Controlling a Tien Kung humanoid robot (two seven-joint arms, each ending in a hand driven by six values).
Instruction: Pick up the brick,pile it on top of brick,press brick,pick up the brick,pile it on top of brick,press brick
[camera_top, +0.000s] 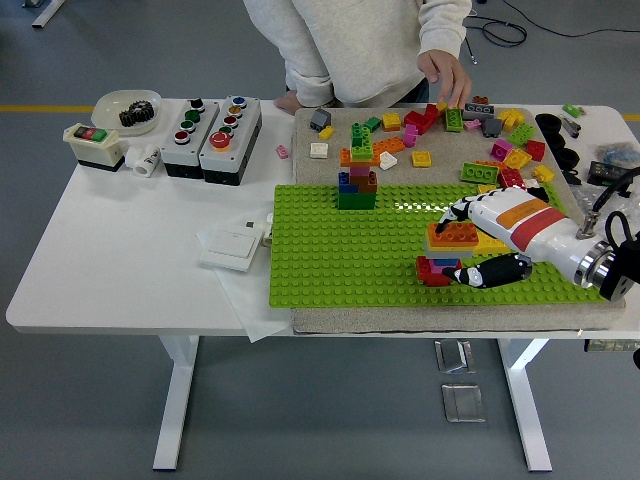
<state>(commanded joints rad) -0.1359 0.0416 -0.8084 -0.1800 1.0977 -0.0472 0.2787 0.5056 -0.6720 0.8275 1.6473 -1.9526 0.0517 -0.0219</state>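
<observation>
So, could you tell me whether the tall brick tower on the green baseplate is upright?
Upright: the tower stands straight on the baseplate's far edge, untouched.
</observation>
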